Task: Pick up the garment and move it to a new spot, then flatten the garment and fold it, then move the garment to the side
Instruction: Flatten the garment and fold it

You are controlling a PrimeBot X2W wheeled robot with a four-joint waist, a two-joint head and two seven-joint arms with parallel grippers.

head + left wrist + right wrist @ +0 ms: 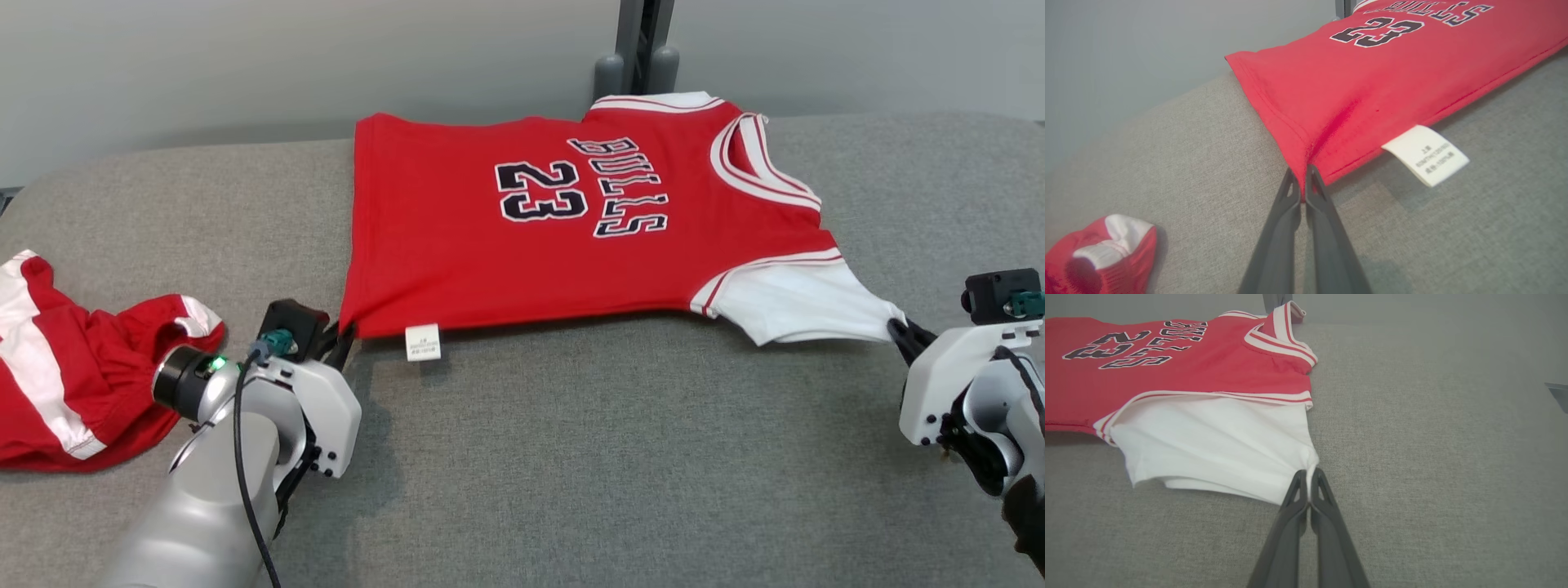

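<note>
When you read the head view, note that the red Bulls jersey (pixel 457 245) lies spread face up on the far half of the grey fabric-covered table (pixel 571 457), collar toward your right and hem toward your left. The left claw (pixel 343 339) is clenched on the near hem corner, just beside the white care label (pixel 423 342). The right claw (pixel 898 331) is clenched on the outer edge of the white sleeve (pixel 800 306), which is drawn to a point. A crumpled red-and-white garment (pixel 65 367) lies apart at the far left.

Check the left wrist view next. The two dark fingers meet on the jersey's red corner seam, with cloth pinched between them and creases fanning from the grip. The care label (pixel 1425 154) sticks out from under the near edge.

Check the right wrist view last. The fingers are closed on the sleeve (pixel 1216 449) hem, and the fabric gathers into the grip.

Assess progress as follows. The jersey appears placed and largely flattened, with both near corners held under light tension. No fold is visible, so folding and the move to the side remain to be done.
</note>
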